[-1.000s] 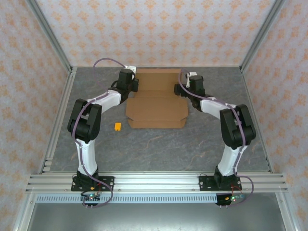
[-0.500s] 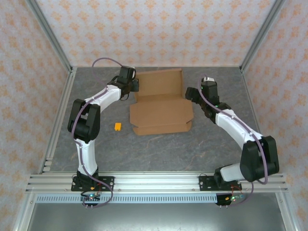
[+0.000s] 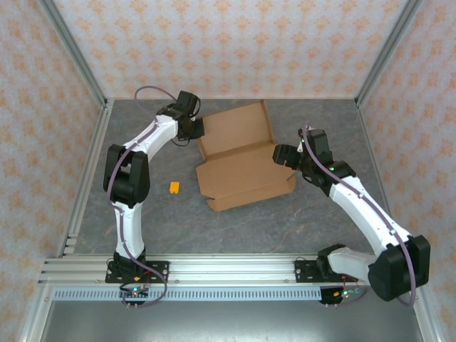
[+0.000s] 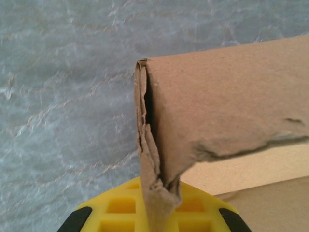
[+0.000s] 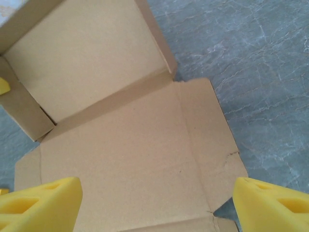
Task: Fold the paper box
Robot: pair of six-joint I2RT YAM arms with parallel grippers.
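1. A grey, marbled surface (image 3: 235,228) sits inside three walls of pale wallpaper with an orange pattern, with an aluminium rail (image 3: 235,269) along its near edge.
2. One paper box (image 3: 242,160) of plain brown cardboard lies on the far middle of the surface, turned askew. It is half opened: a part with raised side walls sits farther back, and a flat panel with side flaps lies nearer.
3. One small orange-yellow piece (image 3: 174,187) rests on the surface to the left of the box, apart from it.
4. Two arms reach in, the left arm (image 3: 153,139) to the box's far left corner and the right arm (image 3: 356,196) to its right edge.
5. The left fingers (image 4: 120,208) are pressed together, pinching a raised, creased cardboard flap at that corner; the flap stands up between the yellow pads.
6. The right fingers (image 5: 43,203) are spread wide over the flat panel with nothing gripped between them.
7. Nothing lies on top of the box; the two arms flank it on either side.
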